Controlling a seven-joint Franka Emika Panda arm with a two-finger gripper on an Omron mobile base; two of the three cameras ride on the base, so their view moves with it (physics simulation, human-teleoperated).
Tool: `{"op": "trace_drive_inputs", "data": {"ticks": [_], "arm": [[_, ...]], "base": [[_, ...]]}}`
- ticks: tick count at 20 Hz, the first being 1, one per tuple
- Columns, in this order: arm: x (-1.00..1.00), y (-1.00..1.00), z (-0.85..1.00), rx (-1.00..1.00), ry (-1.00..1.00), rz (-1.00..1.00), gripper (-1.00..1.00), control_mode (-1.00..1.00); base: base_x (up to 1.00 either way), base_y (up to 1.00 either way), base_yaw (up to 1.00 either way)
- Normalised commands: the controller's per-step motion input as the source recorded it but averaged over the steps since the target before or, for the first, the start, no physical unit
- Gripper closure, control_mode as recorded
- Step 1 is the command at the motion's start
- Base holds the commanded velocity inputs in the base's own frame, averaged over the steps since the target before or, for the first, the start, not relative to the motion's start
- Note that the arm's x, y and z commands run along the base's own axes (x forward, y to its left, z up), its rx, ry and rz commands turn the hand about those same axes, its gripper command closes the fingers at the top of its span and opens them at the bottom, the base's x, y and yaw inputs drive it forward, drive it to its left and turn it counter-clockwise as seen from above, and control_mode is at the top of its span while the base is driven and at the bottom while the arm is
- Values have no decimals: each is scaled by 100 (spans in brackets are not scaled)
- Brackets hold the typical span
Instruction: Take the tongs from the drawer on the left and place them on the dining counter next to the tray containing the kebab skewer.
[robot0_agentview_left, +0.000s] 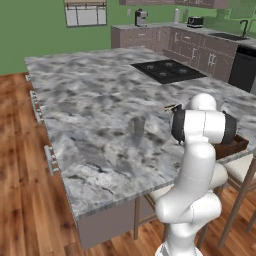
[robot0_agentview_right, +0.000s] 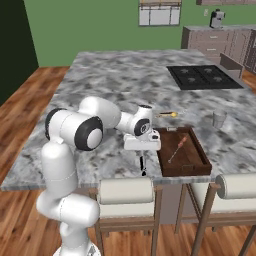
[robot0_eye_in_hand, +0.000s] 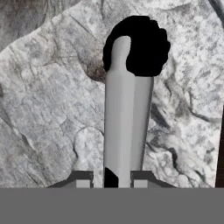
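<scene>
Jaws stand a little apart with the tongs (robot0_eye_in_hand: 127, 127) between them; whether the fingers (robot0_eye_in_hand: 83, 178) press on the tongs cannot be told from the hand view, where the two dark tips sit just either side of the silvery shaft at the bottom centre. The tongs run up the middle of that frame to a black end near the top, over veined marble.

In the right base view the gripper (robot0_agentview_right: 143, 159) points down at the near edge of the dining counter (robot0_agentview_right: 115, 75), centre of the frame, with the tongs (robot0_agentview_right: 143, 165) hanging below it as a thin dark-tipped strip. Just to the right lies the brown tray (robot0_agentview_right: 200, 165), holding a kebab skewer (robot0_agentview_right: 178, 148) laid diagonally. Above the tray's upper left corner a small yellow-ended utensil (robot0_agentview_right: 167, 114) rests on the marble, and a grey cup (robot0_agentview_right: 218, 119) stands to the right, near the black cooktop (robot0_agentview_right: 204, 77).

Two stools (robot0_agentview_right: 125, 192) tuck under the counter's near edge, directly below the gripper and tray. To the left of the gripper the marble is bare and open.

The left base view shows the counter's left side with silver bar handles (robot0_agentview_left: 50, 160) down the frame's left, and the arm (robot0_agentview_left: 200, 165) covering most of the tray (robot0_agentview_left: 237, 145) at right.
</scene>
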Motion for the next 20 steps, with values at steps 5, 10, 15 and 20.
{"op": "trace_drive_inputs", "data": {"ticks": [5,10,15,20], "arm": [[0,0,14,3,-2,-1,-100,-100],[-24,13,78,13,-15,-5,-100,-100],[-88,52,98,21,-27,-4,-100,-100],[-100,81,73,4,-31,0,-100,-100]], "base": [[0,0,0],[0,0,0],[0,0,0],[0,0,0]]}}
